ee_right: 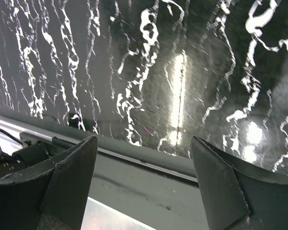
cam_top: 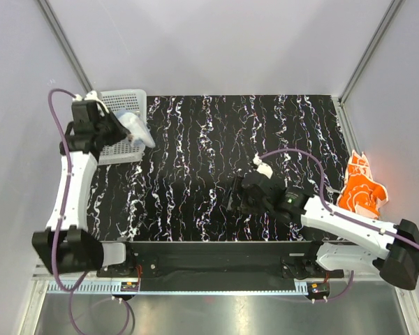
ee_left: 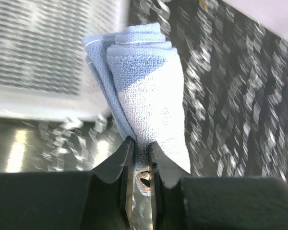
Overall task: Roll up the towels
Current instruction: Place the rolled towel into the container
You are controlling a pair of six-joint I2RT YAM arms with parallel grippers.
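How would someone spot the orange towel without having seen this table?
Start at the black marbled table and go to its right edge. The orange towel lies crumpled there, patterned in white, unlike the plain blue towel by the basket.

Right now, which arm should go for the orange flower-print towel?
Right. The right gripper is open and empty over the middle of the table; the orange flower-print towel lies at its right edge, on that side. The left gripper is shut on the rolled light blue towel by the white basket, far left.
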